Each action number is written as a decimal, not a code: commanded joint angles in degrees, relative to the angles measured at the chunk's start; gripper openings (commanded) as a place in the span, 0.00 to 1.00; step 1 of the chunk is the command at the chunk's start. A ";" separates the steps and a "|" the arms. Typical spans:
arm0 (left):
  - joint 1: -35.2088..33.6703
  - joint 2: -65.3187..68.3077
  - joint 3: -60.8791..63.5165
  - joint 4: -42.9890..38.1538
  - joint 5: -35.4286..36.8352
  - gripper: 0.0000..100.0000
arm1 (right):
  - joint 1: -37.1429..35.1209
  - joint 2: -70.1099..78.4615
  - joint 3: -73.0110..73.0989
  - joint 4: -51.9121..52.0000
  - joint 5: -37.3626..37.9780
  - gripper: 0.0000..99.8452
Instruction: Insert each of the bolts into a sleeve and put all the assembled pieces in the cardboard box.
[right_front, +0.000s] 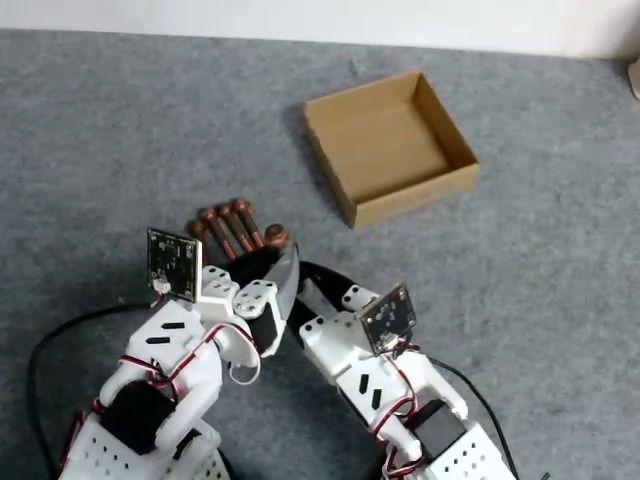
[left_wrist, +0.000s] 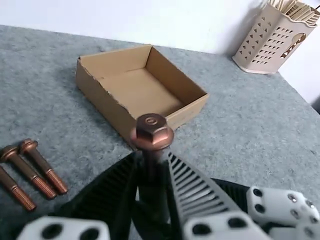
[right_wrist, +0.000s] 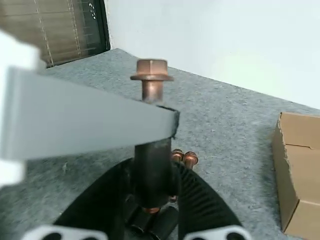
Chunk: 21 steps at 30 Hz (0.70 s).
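Grey felt-like table (right_front: 520, 300) carries the whole scene, with a white wall behind. Near its front, a copper bolt (left_wrist: 151, 132) stands upright, its flanged hex head uppermost and its shank running down into a dark sleeve (right_wrist: 150, 170). The bolt's threaded tip just shows at the sleeve's lower end. The left gripper (left_wrist: 150, 175) is clenched on the bolt, with its ridged black fingers (left_wrist: 192, 187) pressed to either side of the shank below the head. The right gripper (right_wrist: 150, 195) is clamped around the sleeve, its curved black fingers (right_wrist: 200, 200) hugging the tube. In the high view the two grippers meet nose to nose over the table. Just beyond them, several loose bolts (right_front: 225, 225) lie side by side on the surface, heads pointing away from the arms. Farther off, well apart from the bolts, sits the cardboard box (right_front: 410, 200), open-topped, its floor bare. At the table's far corner stands a beige perforated holder (left_wrist: 272, 37) with sticks in it.
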 joint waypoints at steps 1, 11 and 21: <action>0.92 0.13 1.01 0.09 -0.97 0.10 | 1.89 -0.57 -0.66 -2.15 0.18 0.00; 1.45 0.13 3.65 -0.09 -1.05 0.55 | 1.89 -0.57 -0.66 -2.07 0.18 0.00; 3.21 0.13 -2.15 -0.09 3.08 0.46 | 1.89 -0.57 -0.66 -2.15 0.18 0.00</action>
